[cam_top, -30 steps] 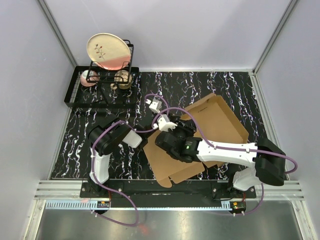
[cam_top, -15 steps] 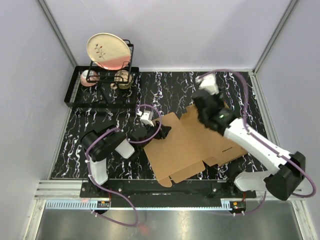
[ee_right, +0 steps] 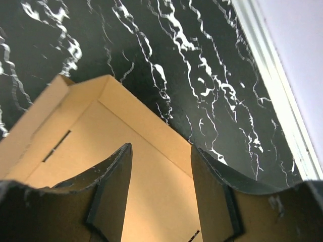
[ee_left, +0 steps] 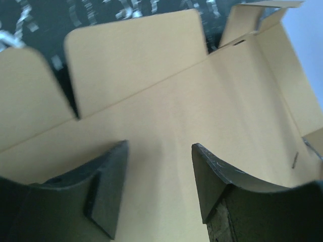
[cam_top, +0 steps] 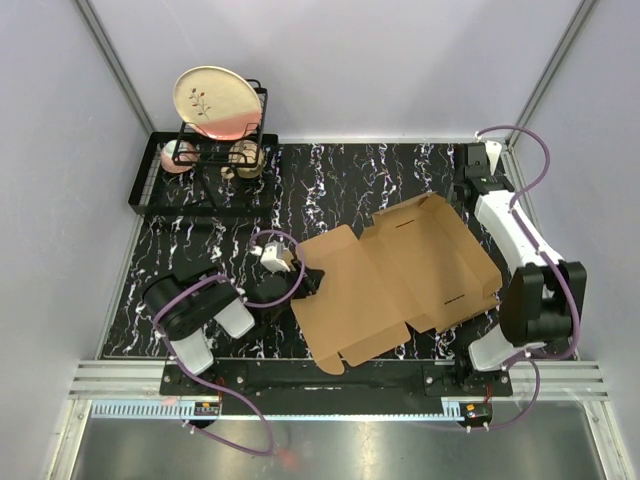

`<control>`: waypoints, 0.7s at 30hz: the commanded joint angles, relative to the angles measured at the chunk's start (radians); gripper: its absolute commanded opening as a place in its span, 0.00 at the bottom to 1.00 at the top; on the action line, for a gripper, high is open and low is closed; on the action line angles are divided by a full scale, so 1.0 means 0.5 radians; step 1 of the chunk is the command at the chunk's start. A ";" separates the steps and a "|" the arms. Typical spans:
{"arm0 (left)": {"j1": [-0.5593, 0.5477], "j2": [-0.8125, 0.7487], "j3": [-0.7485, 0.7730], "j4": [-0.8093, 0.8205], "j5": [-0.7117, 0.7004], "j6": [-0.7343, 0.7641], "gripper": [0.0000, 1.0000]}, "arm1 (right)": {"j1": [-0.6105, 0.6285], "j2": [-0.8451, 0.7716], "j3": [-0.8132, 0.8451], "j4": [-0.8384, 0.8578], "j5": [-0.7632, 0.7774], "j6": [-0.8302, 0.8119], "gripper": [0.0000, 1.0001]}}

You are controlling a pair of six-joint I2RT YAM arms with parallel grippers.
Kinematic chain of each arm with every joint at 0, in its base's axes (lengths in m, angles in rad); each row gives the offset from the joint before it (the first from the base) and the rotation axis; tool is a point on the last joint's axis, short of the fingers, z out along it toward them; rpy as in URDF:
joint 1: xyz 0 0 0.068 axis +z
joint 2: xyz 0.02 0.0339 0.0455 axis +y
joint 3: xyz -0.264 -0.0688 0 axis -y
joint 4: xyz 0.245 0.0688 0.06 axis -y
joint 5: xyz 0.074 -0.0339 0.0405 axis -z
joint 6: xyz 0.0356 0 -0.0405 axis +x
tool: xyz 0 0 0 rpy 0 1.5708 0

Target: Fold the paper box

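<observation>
Top view: my right gripper (cam_top: pixel 467 188) has swung clear. Half a second ago it hung over the far part of the box (cam_top: pixel 400 280); now it is out at the table's (cam_top: pixel 330 180) far right edge, just off the box's far right corner. My left gripper (cam_top: pixel 305 283) has pulled back a touch and sits at the box's left edge. The box lies mid-table, much where it was, left part flat, walls standing along the right part's far side. Far left, the rack (cam_top: pixel 225 150) stands in its black tray (cam_top: pixel 148 190), with a flowered plate (cam_top: pixel 215 102) upright in it and a pink bowl (cam_top: pixel 177 156) and a brownish cup (cam_top: pixel 245 158) lower down.

Left wrist: my fingers (ee_left: pixel 106 194) are spread wide, nothing between them, flat cardboard right below. Whether they touch it I cannot tell. Two rounded flaps lie ahead.

Right wrist: fingers (ee_right: pixel 113 189) are parted just as wide and holding nothing. Below is the box's walled corner with a slit in it, and marbled table beyond.
</observation>
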 commanded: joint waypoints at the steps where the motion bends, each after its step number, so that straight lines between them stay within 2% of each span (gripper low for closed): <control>1: 0.033 0.047 -0.126 0.061 -0.178 -0.283 0.57 | -0.125 0.172 -0.033 -0.006 -0.221 0.030 0.57; 13: 0.067 0.206 -0.248 0.515 -0.003 -0.307 0.56 | -0.379 0.436 -0.149 0.160 -0.353 -0.172 0.55; 21: 0.089 0.289 -0.270 0.571 -0.003 -0.341 0.56 | -0.398 0.550 -0.220 0.249 -0.497 -0.249 0.51</control>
